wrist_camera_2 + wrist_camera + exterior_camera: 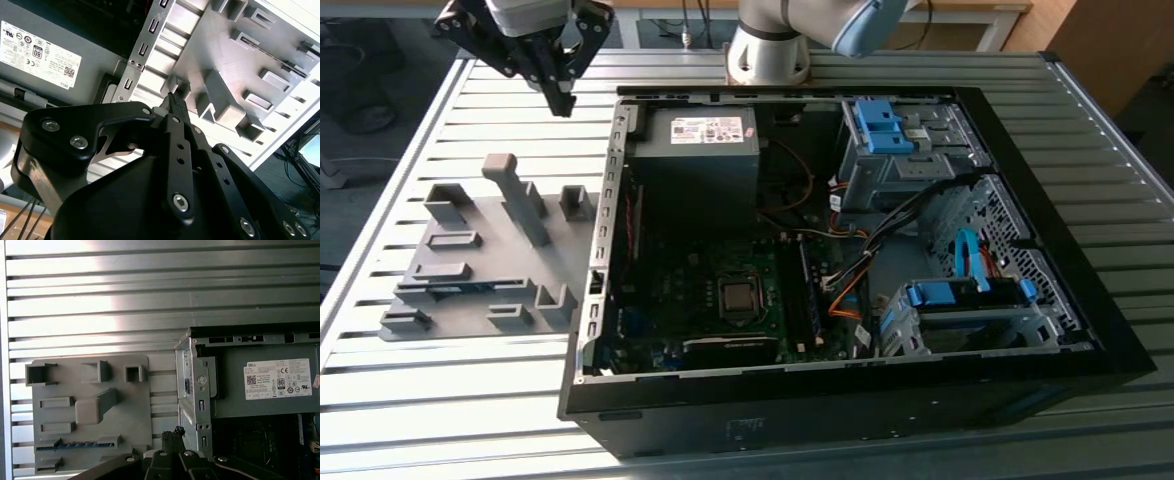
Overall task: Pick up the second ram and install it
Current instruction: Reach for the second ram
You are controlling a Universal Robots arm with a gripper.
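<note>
Where a grey plastic holder plate (480, 270) lies on the slatted metal table (454, 400), the ram stick (460, 290) rests in one of the plate's slots. It is a thin blue-green strip, standing on its long edge near the plate's end closest to the exterior camera. In the first wrist view the ram stick (77, 444) shows as a blue toothed edge between two low grey blocks on the plate (135, 410).

Nothing touches the stick. The gripper (562, 100) hangs in the air well apart from it, past the plate's far end, near the far corner of the computer case (854, 400) on the exterior view's left. Its black fingers are pressed together to a point and grasp nothing; both wrist views show the closed tips, in the first (175, 432) and in the second (174, 100).

The open case lies just beside the plate, on the exterior view's right of it. Inside are a grey power supply (700, 140) with a pale label, a green motherboard (720, 300), orange and black cables, and blue drive clips (881, 125). The arm's pale base (767, 50) stands behind the case.
</note>
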